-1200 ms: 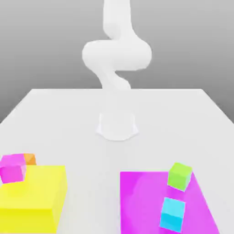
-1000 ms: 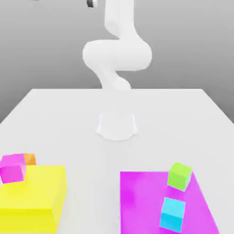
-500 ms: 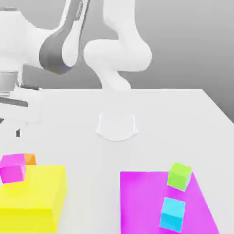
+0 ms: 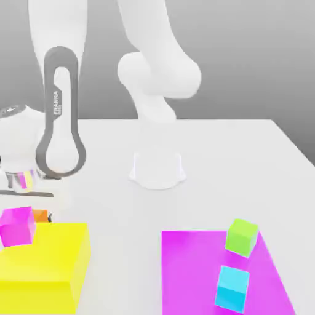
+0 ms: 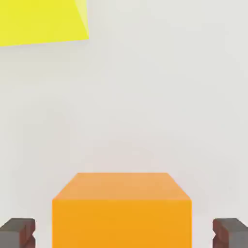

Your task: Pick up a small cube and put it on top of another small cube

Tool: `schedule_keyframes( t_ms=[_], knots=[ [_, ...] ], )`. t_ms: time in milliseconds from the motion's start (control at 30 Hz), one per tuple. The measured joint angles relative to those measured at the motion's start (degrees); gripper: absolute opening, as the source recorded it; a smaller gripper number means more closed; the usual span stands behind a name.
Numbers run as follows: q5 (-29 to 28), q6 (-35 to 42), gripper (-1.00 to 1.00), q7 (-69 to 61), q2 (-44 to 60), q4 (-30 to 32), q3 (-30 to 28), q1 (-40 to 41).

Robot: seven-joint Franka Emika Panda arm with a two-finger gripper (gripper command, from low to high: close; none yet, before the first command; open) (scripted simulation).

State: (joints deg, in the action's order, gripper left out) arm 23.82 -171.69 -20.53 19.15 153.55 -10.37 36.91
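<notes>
Having swung down from above the table, the pincer (image 5: pixel 124 232) is now straddling the small orange cube (image 5: pixel 121 209), which is lying between its fingertips (image 5: pixel 18 231), gaps showing either side.

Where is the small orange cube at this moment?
The small orange cube lies on the white table at the exterior view's left, just behind the magenta cube and the big yellow block. In the hand view it sits between the gripper fingertips.
</notes>
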Motion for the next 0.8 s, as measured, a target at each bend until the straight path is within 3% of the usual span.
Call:
schedule_keyframes(
  t_ms=[167,367,600,800],
  knots=[
    [-1.6,1.3,-1.00,1.3,-1.6,0.4,-1.5,-1.1],
    [-16.9,9.8,-1.00,13.1,-12.5,2.6,-10.2,-7.2],
    [-28.6,19.4,-1.00,34.1,-16.2,-4.3,-11.6,-11.3],
    [-32.8,27.3,-1.00,50.5,-18.9,-10.1,-10.0,-12.9]
  ],
)
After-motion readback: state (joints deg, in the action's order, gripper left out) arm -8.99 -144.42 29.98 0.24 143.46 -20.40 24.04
